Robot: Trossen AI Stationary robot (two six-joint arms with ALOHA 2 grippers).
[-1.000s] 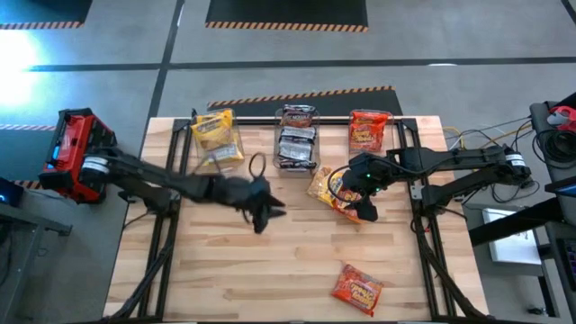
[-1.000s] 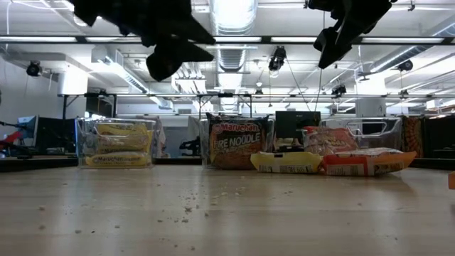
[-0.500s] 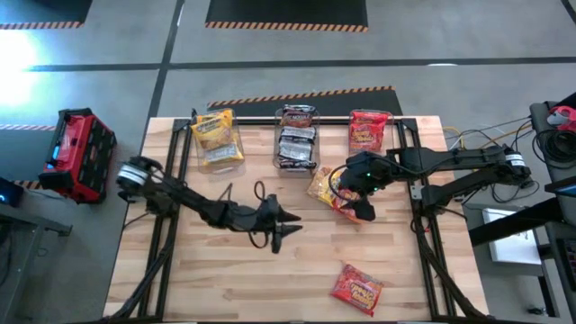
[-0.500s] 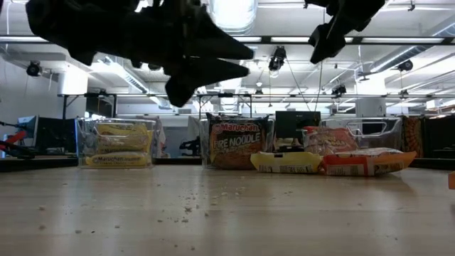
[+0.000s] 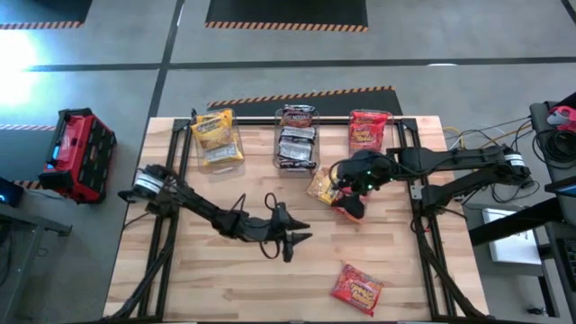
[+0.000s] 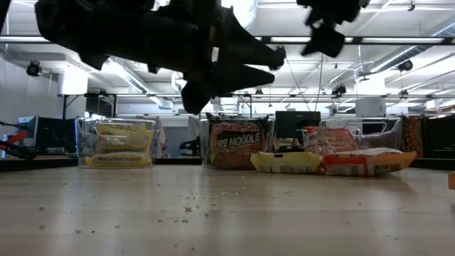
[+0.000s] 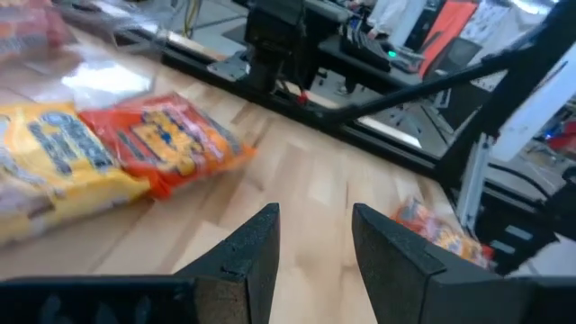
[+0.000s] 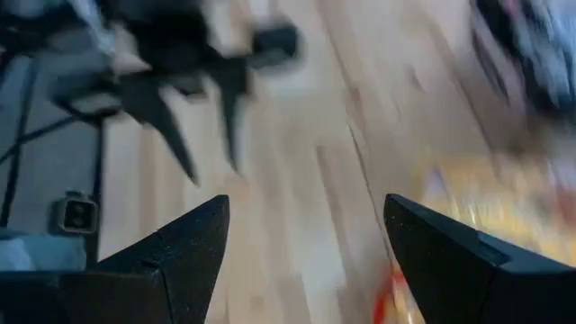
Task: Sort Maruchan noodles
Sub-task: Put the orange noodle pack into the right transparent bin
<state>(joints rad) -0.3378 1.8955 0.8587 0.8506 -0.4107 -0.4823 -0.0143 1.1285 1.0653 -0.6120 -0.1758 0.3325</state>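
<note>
Two loose Maruchan packets lie flat side by side right of the table's middle, one yellow [image 5: 320, 185] and one red [image 7: 171, 144]. Another red packet [image 5: 357, 288] lies flat near the front edge. My right gripper [image 5: 349, 205] hangs open above the yellow and red pair, clear of them in the low view. My left gripper [image 5: 299, 247] is open and empty at the table's middle, raised off the wood. It points almost level toward the right edge, with the pair ahead of it.
Three clear bins stand in a row at the far edge. One holds yellow packets [image 5: 217, 137], one dark packets [image 5: 297, 137] and one red packets [image 5: 367, 129]. Bare wood lies in front of the bins and at the near left.
My left gripper has travelled toward the table's right and near edges and come down. It has turned a little and now points nearly level. My right gripper has rolled about its own axis while staying over the yellow and red pair. No packet has moved.
</note>
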